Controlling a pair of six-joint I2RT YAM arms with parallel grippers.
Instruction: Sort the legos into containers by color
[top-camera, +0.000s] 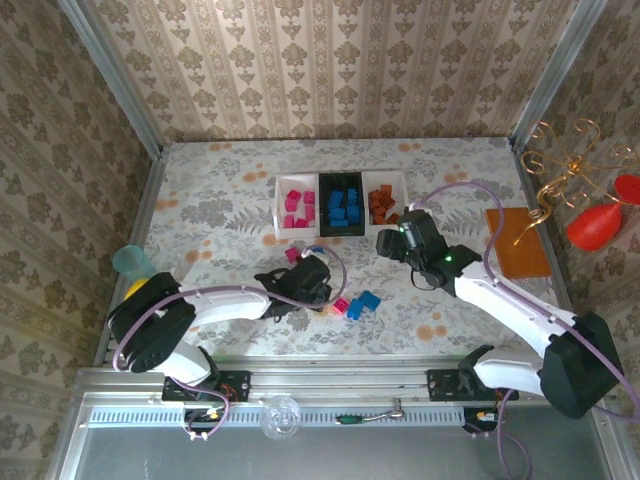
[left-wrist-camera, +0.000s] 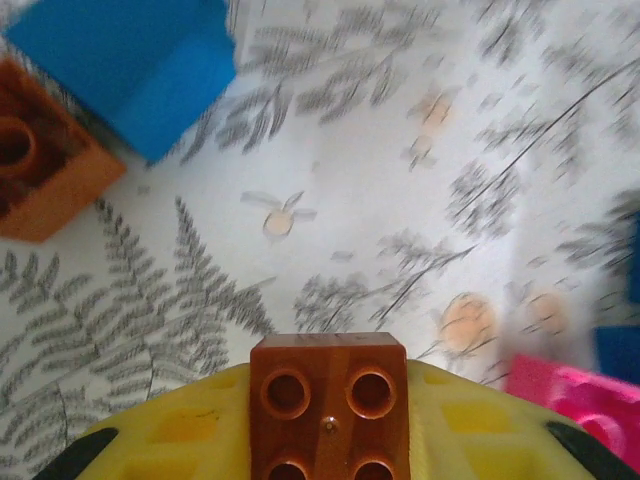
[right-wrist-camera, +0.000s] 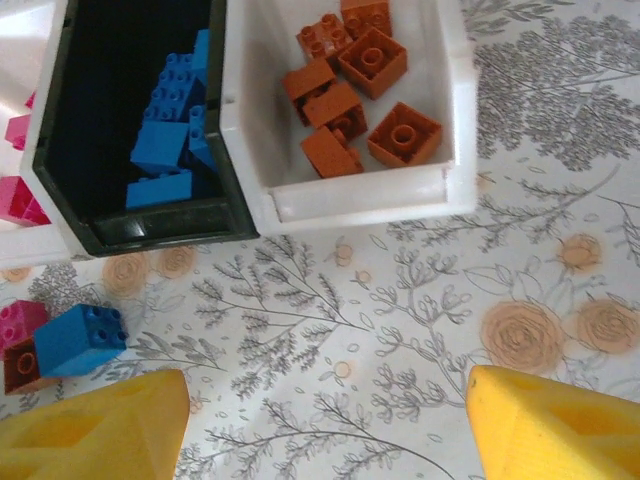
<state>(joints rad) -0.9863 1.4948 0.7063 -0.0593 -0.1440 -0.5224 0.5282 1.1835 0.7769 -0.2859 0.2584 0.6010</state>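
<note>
Three trays stand in a row at the back: a white one (top-camera: 281, 210) with pink legos, a black one (top-camera: 322, 205) with blue legos, a white one (top-camera: 403, 192) with orange-brown legos (right-wrist-camera: 350, 90). My left gripper (top-camera: 306, 284) is shut on an orange-brown brick (left-wrist-camera: 328, 395), held just above the cloth. Near it lie a blue brick (left-wrist-camera: 140, 70), another orange-brown brick (left-wrist-camera: 40, 165) and a pink brick (left-wrist-camera: 575, 400). My right gripper (right-wrist-camera: 325, 430) hangs open over bare cloth, just in front of the black tray (right-wrist-camera: 150, 232) and the orange-brick tray (right-wrist-camera: 360, 200).
Loose pink (top-camera: 341, 306) and blue (top-camera: 364, 303) bricks lie on the cloth between the arms, and another pink one (top-camera: 292, 255) behind the left gripper. A flat orange mat (top-camera: 518, 242) lies at the right. A teal cup (top-camera: 132, 262) stands at the left edge.
</note>
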